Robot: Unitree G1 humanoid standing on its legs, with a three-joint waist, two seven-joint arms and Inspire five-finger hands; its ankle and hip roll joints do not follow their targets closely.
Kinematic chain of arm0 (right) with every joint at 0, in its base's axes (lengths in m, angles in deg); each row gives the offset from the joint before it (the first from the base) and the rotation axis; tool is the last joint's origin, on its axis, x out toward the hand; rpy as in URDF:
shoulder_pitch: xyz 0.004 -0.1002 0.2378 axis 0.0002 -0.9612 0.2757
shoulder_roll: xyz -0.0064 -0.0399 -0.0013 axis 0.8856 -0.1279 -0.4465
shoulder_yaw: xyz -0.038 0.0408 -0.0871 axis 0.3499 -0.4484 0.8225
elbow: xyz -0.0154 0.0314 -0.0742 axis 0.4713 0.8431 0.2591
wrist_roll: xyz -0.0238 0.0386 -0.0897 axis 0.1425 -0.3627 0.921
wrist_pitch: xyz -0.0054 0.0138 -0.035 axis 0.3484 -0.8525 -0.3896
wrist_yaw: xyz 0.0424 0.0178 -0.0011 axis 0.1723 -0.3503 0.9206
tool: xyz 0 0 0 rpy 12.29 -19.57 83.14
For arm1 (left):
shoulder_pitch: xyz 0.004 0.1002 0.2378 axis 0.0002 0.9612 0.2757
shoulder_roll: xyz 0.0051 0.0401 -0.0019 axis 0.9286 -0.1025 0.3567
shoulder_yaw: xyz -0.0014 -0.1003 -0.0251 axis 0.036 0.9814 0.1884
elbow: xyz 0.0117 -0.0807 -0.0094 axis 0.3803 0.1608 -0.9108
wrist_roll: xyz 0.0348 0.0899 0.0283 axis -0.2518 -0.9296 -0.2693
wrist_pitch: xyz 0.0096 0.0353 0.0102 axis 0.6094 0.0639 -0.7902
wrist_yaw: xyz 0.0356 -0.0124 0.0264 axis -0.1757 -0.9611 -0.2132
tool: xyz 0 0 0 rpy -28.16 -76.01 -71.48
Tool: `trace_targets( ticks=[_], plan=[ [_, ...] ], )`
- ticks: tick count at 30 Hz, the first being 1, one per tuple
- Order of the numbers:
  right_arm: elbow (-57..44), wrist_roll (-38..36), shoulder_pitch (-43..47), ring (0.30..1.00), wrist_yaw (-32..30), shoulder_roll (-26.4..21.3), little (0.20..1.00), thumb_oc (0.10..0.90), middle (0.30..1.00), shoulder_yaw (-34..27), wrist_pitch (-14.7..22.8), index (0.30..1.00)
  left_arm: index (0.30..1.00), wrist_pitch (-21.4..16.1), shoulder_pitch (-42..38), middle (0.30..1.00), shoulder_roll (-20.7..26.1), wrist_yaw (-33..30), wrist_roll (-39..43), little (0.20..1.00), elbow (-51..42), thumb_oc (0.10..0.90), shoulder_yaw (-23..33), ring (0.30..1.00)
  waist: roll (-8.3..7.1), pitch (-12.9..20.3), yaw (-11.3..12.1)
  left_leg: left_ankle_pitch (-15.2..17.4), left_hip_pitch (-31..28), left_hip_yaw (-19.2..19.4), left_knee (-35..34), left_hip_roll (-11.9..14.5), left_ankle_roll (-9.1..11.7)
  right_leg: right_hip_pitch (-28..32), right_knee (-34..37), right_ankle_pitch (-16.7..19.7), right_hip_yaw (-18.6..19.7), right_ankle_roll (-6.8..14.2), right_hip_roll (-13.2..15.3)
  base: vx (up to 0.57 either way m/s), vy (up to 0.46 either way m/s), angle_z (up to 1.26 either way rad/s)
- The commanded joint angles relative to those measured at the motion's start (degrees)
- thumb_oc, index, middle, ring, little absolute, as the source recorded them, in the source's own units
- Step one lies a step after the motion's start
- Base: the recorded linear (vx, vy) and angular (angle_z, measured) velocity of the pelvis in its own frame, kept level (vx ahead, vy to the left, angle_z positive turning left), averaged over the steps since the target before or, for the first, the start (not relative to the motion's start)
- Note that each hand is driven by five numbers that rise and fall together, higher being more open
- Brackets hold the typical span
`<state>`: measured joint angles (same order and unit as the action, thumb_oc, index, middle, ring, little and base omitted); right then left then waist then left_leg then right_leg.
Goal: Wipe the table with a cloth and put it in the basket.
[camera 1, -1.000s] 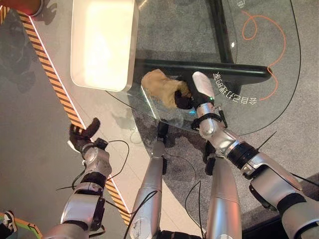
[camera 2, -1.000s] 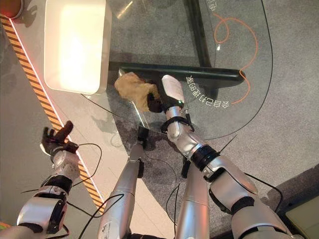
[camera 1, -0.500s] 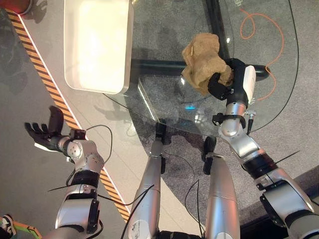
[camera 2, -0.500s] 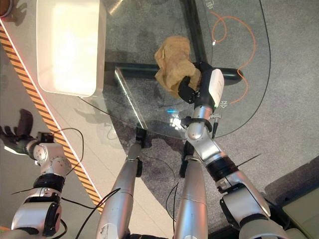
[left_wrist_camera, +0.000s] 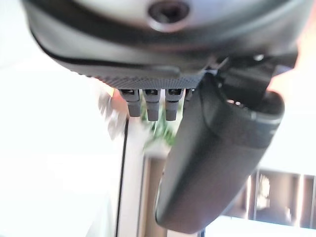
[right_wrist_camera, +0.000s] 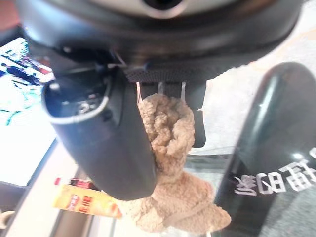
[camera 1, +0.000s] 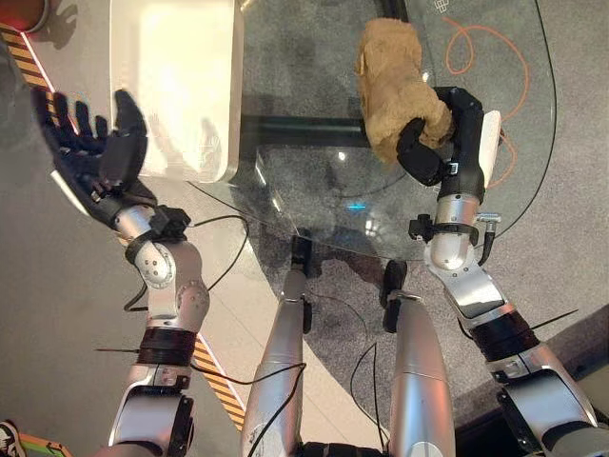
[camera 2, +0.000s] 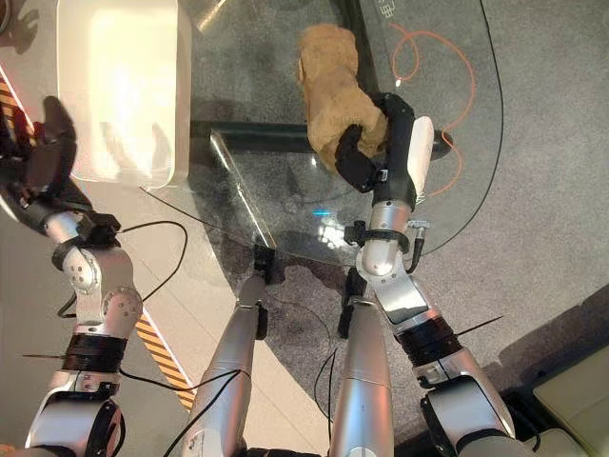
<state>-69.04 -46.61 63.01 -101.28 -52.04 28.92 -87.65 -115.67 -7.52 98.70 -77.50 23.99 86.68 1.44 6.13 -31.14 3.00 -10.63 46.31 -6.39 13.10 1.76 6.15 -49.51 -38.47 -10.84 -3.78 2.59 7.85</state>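
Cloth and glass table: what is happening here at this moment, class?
The robot's right hand has its fingers curled round a tan cloth and holds it over the round glass table, the cloth hanging past the hand toward the far side. The left hand is raised with fingers spread, off the table's left edge and holding nothing. A white rectangular basket sits at the table's left side, and the cloth is not in it yet.
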Motion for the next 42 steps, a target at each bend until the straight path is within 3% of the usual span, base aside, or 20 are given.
trace_targets(
  ticks=[1, 5, 14, 19, 30, 42],
  plan=[
    [-12.5, 6.3, 3.7, 0.3, 0.0, 1.9, 0.2, 0.1, 0.3, -4.2, 9.8, 0.3, 0.9, -1.8, -0.6, 0.9, 1.7, 8.0, 2.1, 0.9, -6.9, 0.8, 2.5, 0.9, -1.73, 1.3, -0.1, 8.9, -3.3, 5.3, 4.4, -6.2, -6.8, 3.7, 13.6, 8.1, -2.1, 0.7, -4.2, 0.0, 0.0, 0.0],
    [-13.8, 6.7, 3.5, 0.3, 0.2, 1.7, 0.2, 0.1, 0.3, -4.9, 10.8, 0.3, 0.9, 1.1, -0.3, 0.9, 1.5, 14.1, 6.2, 0.9, -8.5, 0.8, 1.3, 0.9, -1.81, 1.3, -0.3, 9.0, -3.6, 5.6, 4.2, -6.1, -6.9, 4.1, 14.1, 8.4, -2.1, 0.9, -4.3, 0.0, 0.0, 0.0],
    [-19.9, 6.2, 2.0, 0.3, 4.0, 1.7, 0.2, 0.1, 0.3, -5.5, 15.0, 0.3, 0.9, 11.7, 1.8, 0.9, 0.4, 32.8, 26.5, 0.9, -12.2, 0.8, -2.6, 0.9, -2.35, 1.3, -1.2, 8.8, -4.9, 6.3, 3.1, -5.9, -6.9, 6.0, 16.2, 9.4, -1.7, 1.4, -4.5, 0.0, 0.0, 0.0],
    [-22.1, 4.4, 2.5, 0.3, 6.7, 0.8, 0.2, 0.1, 0.3, -4.2, 15.7, 0.3, 0.9, 16.6, 1.1, 0.9, 0.8, 36.1, 32.3, 0.9, -12.4, 0.8, -4.1, 0.9, -2.54, 1.3, -1.4, 8.8, -5.0, 6.4, 3.2, -5.8, -6.9, 6.3, 16.6, 9.5, -1.8, 1.5, -4.3, 0.0, 0.0, 0.0],
    [-24.0, 1.9, 4.3, 0.3, 12.5, 1.2, 0.2, 0.1, 0.3, 0.7, 15.8, 0.3, 0.9, 20.7, -0.8, 0.9, -1.1, 40.3, 42.1, 0.9, -12.2, 0.8, -6.8, 0.9, -2.76, 1.3, -1.5, 8.5, -4.7, 6.4, 3.0, -5.9, -6.7, 6.3, 17.0, 9.4, -2.0, 1.4, -4.3, 0.0, 0.0, 0.0],
    [-24.5, -0.2, 5.4, 0.3, 16.2, 0.5, 0.2, 0.1, 0.3, 4.1, 12.9, 0.3, 0.9, 21.1, -2.0, 0.9, -2.5, 44.0, 44.8, 0.9, -12.3, 0.8, -8.1, 0.9, -3.3, 1.3, -1.5, 8.7, -4.8, 6.4, 3.1, -5.8, -6.5, 6.5, 17.2, 9.1, -2.2, 1.2, -4.2, 0.0, 0.0, 0.0]
  ],
)
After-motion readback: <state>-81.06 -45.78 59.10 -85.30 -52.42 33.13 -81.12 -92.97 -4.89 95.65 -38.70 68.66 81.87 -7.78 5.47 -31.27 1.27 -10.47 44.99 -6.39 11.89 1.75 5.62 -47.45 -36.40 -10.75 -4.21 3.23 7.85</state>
